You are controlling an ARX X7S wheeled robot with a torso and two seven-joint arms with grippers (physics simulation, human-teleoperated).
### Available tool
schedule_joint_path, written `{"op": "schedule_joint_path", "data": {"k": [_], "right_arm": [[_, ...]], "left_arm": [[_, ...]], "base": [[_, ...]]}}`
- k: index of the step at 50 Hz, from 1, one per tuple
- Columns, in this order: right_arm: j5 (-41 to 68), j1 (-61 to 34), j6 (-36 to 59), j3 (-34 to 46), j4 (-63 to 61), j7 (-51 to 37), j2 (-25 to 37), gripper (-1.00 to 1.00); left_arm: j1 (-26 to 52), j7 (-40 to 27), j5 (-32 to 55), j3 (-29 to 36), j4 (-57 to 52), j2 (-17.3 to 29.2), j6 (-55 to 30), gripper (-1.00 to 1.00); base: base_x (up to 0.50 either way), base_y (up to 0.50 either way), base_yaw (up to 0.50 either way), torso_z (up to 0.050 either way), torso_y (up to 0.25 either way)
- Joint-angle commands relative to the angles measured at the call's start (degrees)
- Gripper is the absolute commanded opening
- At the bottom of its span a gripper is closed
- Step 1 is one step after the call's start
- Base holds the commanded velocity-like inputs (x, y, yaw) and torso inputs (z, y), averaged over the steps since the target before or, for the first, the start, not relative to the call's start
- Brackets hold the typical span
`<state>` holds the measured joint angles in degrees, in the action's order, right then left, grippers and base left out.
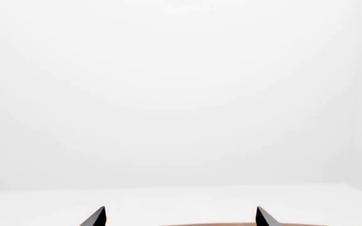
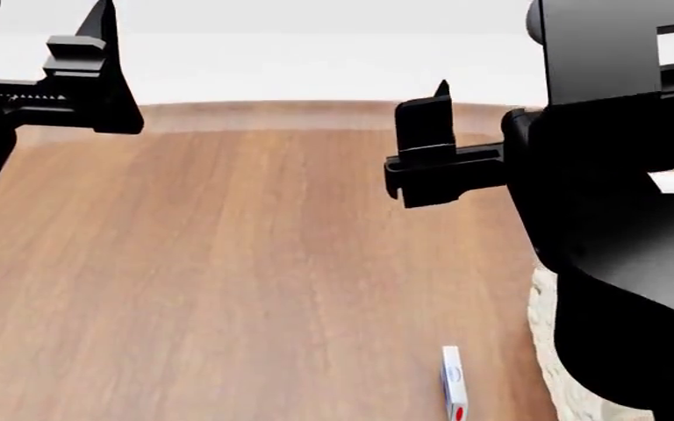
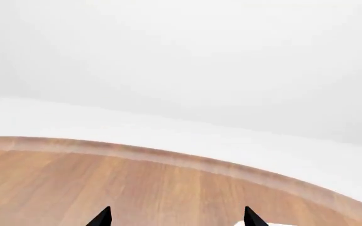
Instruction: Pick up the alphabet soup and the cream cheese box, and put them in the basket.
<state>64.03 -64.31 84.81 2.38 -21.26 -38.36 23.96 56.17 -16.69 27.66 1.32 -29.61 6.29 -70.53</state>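
Wood-grain table (image 2: 255, 263) fills my head view. The cream cheese box (image 2: 455, 382) lies near its right front, red and blue marks too small to read, beside the basket (image 2: 544, 351). My left gripper (image 1: 179, 217) and right gripper (image 3: 176, 217) hover spread wide, holding nothing.

Both arms are raised over the table. The left gripper (image 1: 179, 217) points forward, its two tips wide apart with nothing between them. The right gripper (image 3: 176, 217) likewise stands spread and empty, its bulky wrist filling the head view's right side.
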Motion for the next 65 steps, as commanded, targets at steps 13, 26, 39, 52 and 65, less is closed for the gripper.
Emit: {"op": "schedule_joint_path", "data": {"k": [13, 26, 39, 52, 65], "right_arm": [[64.6, 7.35, -6.86, 9.77, 6.99, -44.89, 13.98, 1.0], [75.72, 27.62, -10.3, 14.58, 5.57, -41.5, 20.63, 1.0], [76.46, 30.49, -14.29, 14.41, 5.0, -41.78, 23.57, 1.0], [73.15, 38.44, -22.19, 3.93, 2.87, -40.68, 27.34, 1.0], [69.67, 49.27, -29.49, -8.53, 1.19, -41.57, 31.37, 1.0]], "left_arm": [[-0.02, -0.26, 0.07, 0.76, 2.78, 1.61, 2.72, 1.0], [-0.44, -0.11, -0.28, 1.78, 4.54, 2.62, 4.47, 1.0], [-0.57, -0.3, 0.08, 1.94, 5.06, 3.07, 5.07, 1.0], [-0.97, -0.43, 0.32, 2.38, 5.65, 3.43, 5.92, 1.0], [-1.45, -0.16, 0.31, 2.7, 7.19, 4.01, 7.52, 1.0]], "base": [[0.0, 0.0, 0.0, 0.0, 0.0], [0.0, 0.0, 0.0, 0.0, 0.0], [0.0, 0.0, 0.0, 0.0, 0.0], [0.0, 0.0, 0.0, 0.0, 0.0], [0.0, 0.0, 0.0, 0.0, 0.0]]}}
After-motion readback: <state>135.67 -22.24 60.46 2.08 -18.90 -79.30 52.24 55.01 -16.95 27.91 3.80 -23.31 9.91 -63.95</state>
